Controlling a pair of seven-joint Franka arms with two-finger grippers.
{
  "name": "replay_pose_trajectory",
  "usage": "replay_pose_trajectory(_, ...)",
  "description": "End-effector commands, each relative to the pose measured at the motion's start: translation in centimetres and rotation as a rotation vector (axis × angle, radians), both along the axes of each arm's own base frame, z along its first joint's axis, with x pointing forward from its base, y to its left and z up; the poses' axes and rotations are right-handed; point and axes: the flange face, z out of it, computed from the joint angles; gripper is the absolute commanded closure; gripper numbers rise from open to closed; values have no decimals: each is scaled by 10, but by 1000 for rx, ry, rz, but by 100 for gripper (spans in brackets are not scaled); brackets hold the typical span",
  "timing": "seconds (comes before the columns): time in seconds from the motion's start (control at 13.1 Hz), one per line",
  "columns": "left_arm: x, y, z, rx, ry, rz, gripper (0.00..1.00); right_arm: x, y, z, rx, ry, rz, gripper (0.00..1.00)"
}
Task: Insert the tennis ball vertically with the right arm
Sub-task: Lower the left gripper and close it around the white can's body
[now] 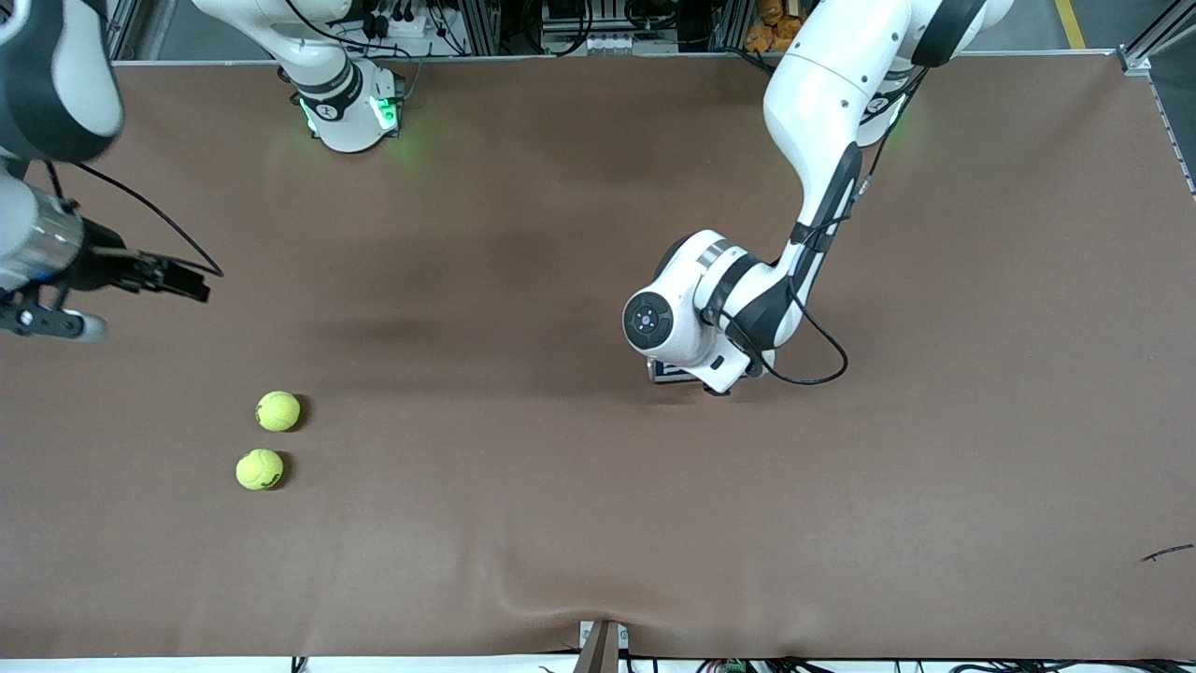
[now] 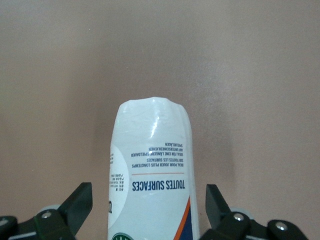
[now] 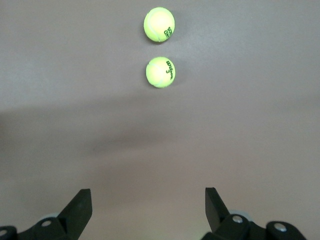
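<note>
Two tennis balls lie on the brown counter (image 1: 598,523) toward my right arm's end, close together but not touching: the nearer ball (image 1: 259,469) sits closer to the front edge, and the farther ball (image 1: 277,410) lies just beside it, a little more toward the robots' edge. My right hand (image 3: 148,207) hangs over bare counter at that same end, released, its two fingers spread wide with nothing between them, and both balls sit straight ahead in its wrist view, well apart from the fingertips. My left hand (image 2: 149,207) is over the middle of the counter, also spread wide, with the white tennis-ball can (image 2: 152,175) lying between its fingers; I see gaps on both sides, so I judge the can is not yet clamped. As I judge it, the pick has not begun. What could go wrong: the balls are round and close, so a finger coming down off-centre could nudge one into the other and set both rolling. The can could also roll or tilt if my left hand closes unevenly, spoiling a vertical insertion.
</note>
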Motion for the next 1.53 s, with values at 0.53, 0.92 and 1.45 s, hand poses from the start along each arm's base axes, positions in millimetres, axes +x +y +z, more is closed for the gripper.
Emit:
replay_pose_trajectory(0.53, -3, -10, -22, 18, -13, 3, 31, -32, 12, 93, 11, -63, 121, 0)
replay_pose_trajectory(0.92, 12, -6, 4, -19, 8, -104, 66, -36, -1, 106, 8, -66, 92, 0)
replay_pose_trajectory(1.45, 54, -8, 140, -267, -60, -288, 59, -26, -12, 88, 9, -34, 73, 0)
